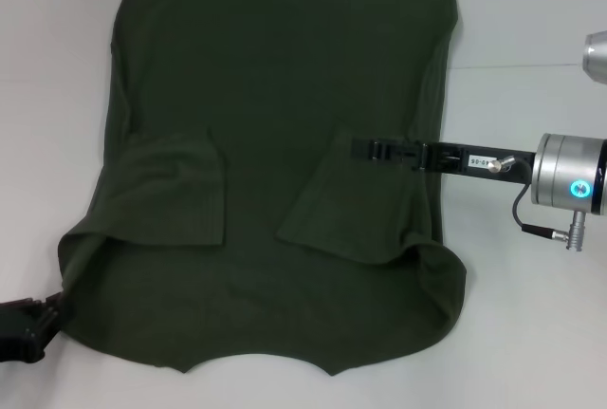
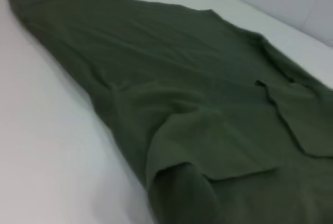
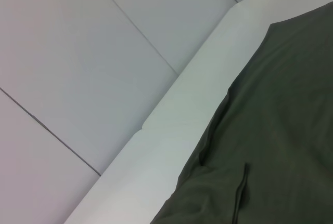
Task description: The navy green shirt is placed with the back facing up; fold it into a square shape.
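Observation:
The navy green shirt (image 1: 285, 96) lies flat on the white table (image 1: 531, 333), plain side up, with its neckline at the near edge and its hem far away. Both short sleeves are folded inward onto the body: the left sleeve (image 1: 175, 191) and the right sleeve (image 1: 356, 205). My right gripper (image 1: 375, 150) reaches in from the right and hovers over the upper edge of the folded right sleeve. At the shirt's near left corner sits my left gripper (image 1: 28, 328), touching the bunched cloth there. The left wrist view shows the shirt (image 2: 182, 78) with a folded sleeve; the right wrist view shows the shirt's edge (image 3: 281, 130).
White tabletop (image 1: 47, 143) surrounds the shirt on the left, right and near sides. The table edge (image 3: 171, 130) meets light wall panels in the right wrist view. Part of a silver arm joint (image 1: 596, 53) shows at the far right.

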You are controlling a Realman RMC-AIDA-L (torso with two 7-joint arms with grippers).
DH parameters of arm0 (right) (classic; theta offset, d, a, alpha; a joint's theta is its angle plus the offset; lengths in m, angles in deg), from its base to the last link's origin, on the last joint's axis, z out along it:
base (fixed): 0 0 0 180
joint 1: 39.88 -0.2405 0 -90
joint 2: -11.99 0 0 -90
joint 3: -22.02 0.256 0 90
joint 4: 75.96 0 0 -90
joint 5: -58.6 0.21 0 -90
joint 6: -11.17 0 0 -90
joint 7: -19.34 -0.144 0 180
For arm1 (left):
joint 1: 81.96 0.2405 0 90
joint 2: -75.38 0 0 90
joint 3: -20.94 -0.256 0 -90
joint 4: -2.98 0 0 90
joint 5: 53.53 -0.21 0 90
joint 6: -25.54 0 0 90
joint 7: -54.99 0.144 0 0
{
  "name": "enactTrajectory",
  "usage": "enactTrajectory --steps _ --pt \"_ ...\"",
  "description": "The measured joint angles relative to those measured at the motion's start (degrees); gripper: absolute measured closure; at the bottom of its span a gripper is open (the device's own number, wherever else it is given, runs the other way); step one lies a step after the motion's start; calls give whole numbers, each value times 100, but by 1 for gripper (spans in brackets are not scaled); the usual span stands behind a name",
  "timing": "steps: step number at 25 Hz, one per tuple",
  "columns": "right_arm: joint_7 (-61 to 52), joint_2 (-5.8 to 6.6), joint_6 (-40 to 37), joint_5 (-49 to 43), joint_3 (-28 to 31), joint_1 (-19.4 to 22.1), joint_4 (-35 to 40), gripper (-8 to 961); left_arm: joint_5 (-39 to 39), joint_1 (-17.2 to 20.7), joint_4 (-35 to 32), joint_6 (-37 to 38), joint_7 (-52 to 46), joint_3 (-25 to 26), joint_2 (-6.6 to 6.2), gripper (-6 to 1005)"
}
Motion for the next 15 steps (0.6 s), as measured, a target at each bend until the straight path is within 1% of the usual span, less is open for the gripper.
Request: enactTrajectory --steps 2,4,8,12,15 --pt "-49 32 1 -19 -13 8 4 251 14 -37 0 108 -52 0 -6 956" --pt "-204 98 -28 -115 -64 22 6 251 25 -93 0 265 -133 -1 -9 958" --pt "-663 305 -195 -460 -116 107 30 252 78 -192 41 480 -227 15 -1 958" --pt "-806 497 -471 -581 -105 358 60 252 103 -251 88 558 -325 19 0 959" --pt "-814 571 -576 -588 -91 584 106 252 146 -262 110 617 -339 18 -1 959"
